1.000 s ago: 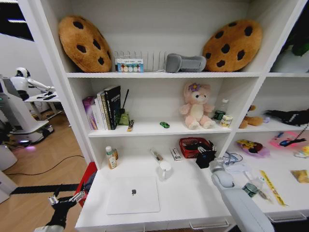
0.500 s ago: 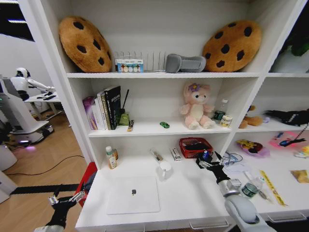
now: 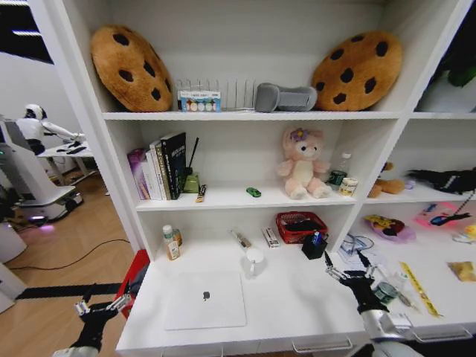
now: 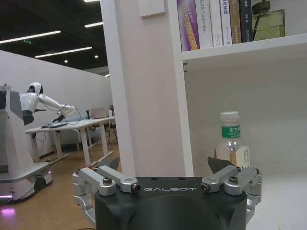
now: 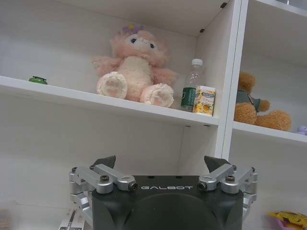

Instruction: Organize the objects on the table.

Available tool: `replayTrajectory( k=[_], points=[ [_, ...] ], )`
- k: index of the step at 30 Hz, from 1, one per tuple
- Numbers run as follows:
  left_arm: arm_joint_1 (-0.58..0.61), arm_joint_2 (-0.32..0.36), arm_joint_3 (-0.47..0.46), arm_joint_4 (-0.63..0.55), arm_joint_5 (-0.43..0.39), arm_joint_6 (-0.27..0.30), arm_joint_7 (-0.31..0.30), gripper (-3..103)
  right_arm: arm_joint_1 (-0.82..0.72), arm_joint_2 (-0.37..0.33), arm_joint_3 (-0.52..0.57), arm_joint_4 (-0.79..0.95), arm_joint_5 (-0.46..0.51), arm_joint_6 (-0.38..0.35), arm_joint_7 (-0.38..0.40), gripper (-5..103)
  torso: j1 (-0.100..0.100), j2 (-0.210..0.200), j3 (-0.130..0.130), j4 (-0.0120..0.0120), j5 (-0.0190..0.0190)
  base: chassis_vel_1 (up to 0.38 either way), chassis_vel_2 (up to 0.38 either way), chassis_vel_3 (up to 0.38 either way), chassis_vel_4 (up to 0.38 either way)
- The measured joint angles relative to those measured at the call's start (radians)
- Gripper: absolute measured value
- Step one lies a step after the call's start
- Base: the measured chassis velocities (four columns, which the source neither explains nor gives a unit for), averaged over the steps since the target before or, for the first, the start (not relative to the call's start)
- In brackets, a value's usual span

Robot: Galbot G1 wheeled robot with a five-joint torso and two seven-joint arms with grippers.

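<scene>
Right of the flat silver laptop [image 3: 205, 300] on the long white tabletop [image 3: 290, 301], right tool [image 3: 348, 272] hovers spread wide, holding nothing, near the small black pen cup [image 3: 313, 246] with its blue pen. Left tool [image 3: 100, 305] hangs off the tabletop's left edge, also wide and empty. Looks between picks; next needs a target and a descent
</scene>
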Motion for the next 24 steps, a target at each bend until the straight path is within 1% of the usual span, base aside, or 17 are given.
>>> replayTrajectory(
  k=[4, 13, 24],
  points=[
    [0.0, 0.0, 0.0, 0.0, 0.0, 0.0, 0.0, 100, -0.002, 0.015, -0.004, 0.01, -0.003, 0.003, -0.004, 100, 0.0, 0.0, 0.0, 0.0001, -0.0001, 0.0, 0.0, 0.0, 0.0],
    [0.0, 0.0, 0.0, 0.0, 0.0, 0.0, 0.0, 100, 0.011, 0.014, -0.01, 0.001, -0.018, 0.003, -0.004, 100, 0.0, 0.0, 0.0, 0.0001, 0.0, 0.0, 0.0, 0.0, 0.0],
    [0.0, 0.0, 0.0, 0.0, 0.0, 0.0, 0.0, 100, 0.022, 0.021, -0.02, -0.021, -0.028, 0.003, 0.007, 100, 0.0, 0.0, 0.0, 0.0001, 0.0002, -0.1, -0.094, 0.097, 0.099]
  ],
)
